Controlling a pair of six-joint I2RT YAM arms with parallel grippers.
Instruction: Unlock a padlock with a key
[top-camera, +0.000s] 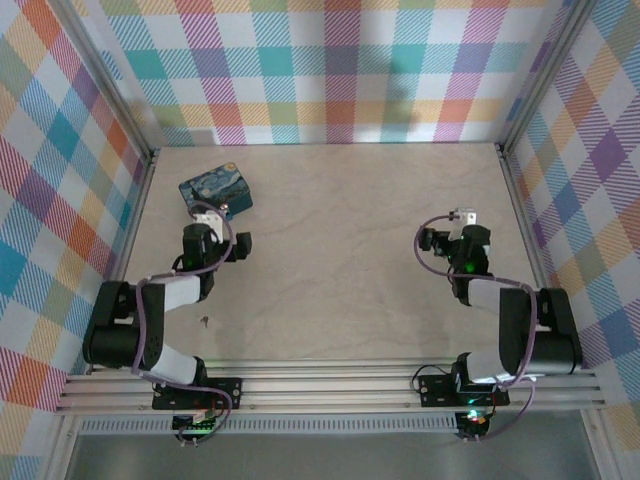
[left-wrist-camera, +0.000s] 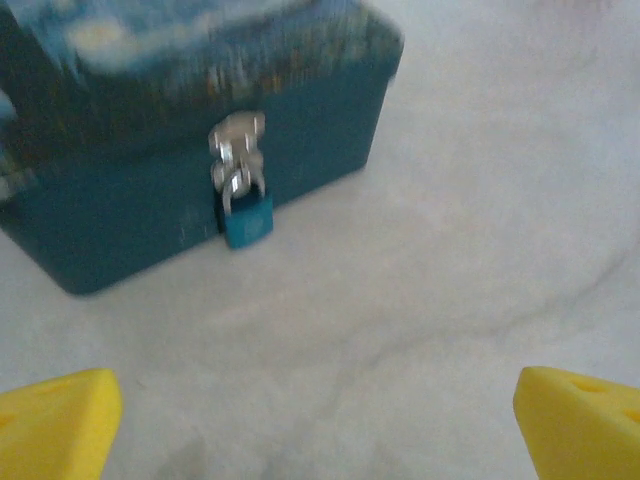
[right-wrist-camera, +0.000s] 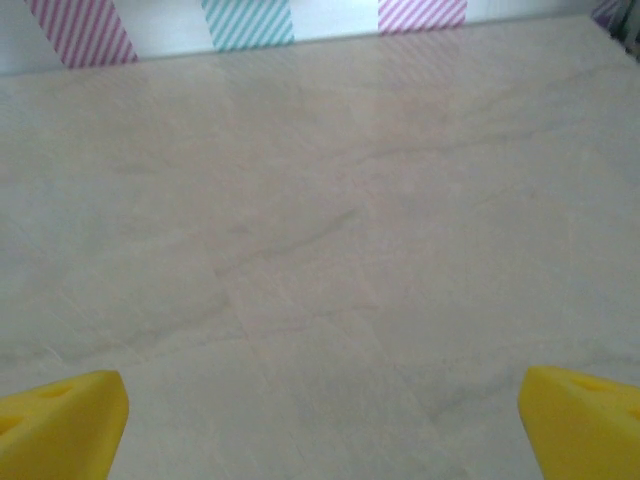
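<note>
— Where is the padlock (left-wrist-camera: 246, 215)?

— It hangs from the silvery hasp (left-wrist-camera: 238, 140) on the front of the blue tin (top-camera: 215, 192), which sits near the far left corner of the table (top-camera: 340, 250). Your left gripper (top-camera: 210, 218) is just on the tin's near side, its yellow fingers (left-wrist-camera: 55, 425) spread wide with nothing between them.

— And the other one?

— Your right gripper (top-camera: 462, 217) is over bare table toward the right edge, fingers (right-wrist-camera: 580, 420) just as wide apart, holding nothing.

— Anything else?

— A small dark speck (top-camera: 204, 321) lies toward the near left corner, too small to tell what it is.
</note>
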